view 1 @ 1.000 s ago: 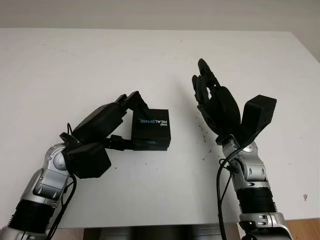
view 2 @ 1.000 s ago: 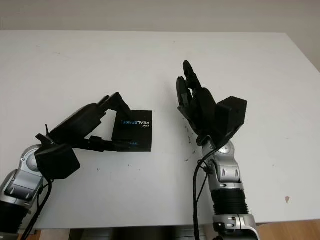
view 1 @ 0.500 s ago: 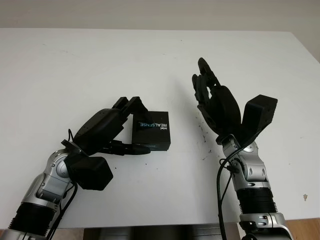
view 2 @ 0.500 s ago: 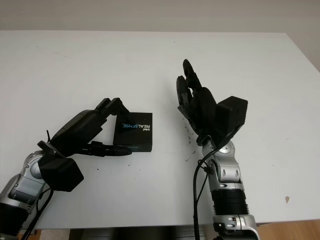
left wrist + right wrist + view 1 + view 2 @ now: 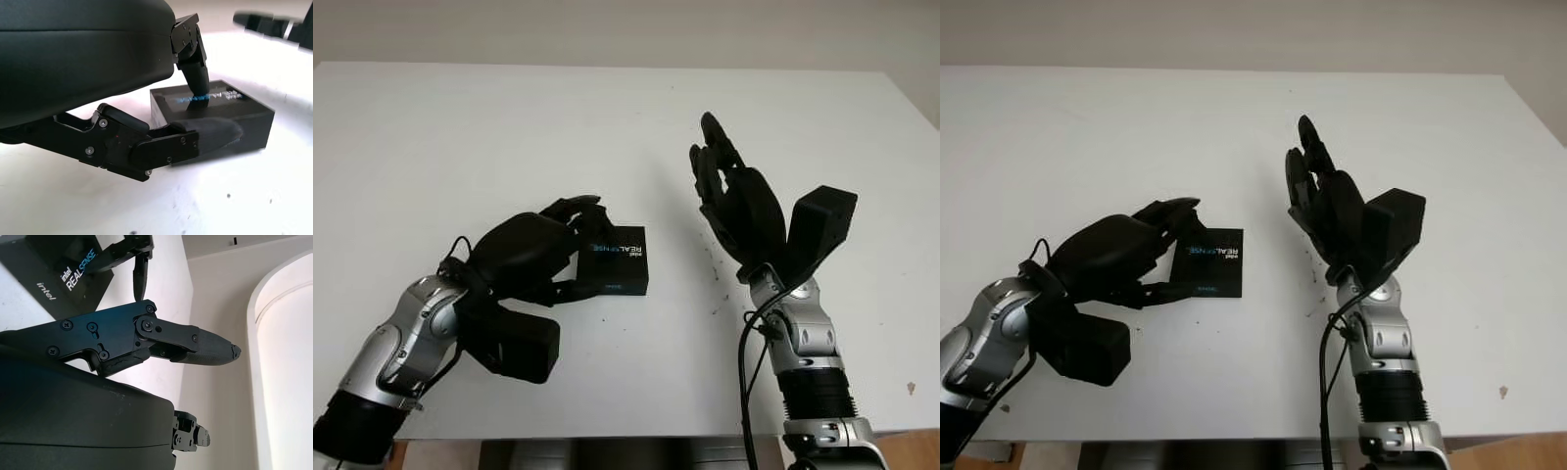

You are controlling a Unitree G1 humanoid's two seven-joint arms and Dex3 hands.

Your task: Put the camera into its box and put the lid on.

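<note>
Since a second ago, the left robot hand (image 5: 570, 235) has turned over and loosened its fingers on the black box (image 5: 619, 259).

On the white tabletop (image 5: 509, 127), the closed box with its lid on sits near the middle, and it has slid a little. The right robot hand (image 5: 729, 196) stays up in the air, well apart from the box, open and holding nothing. The left wrist view shows what the eye views hide: one fingertip (image 5: 198, 81) presses on the lid and the thumb (image 5: 205, 137) is loose by the side.
</note>
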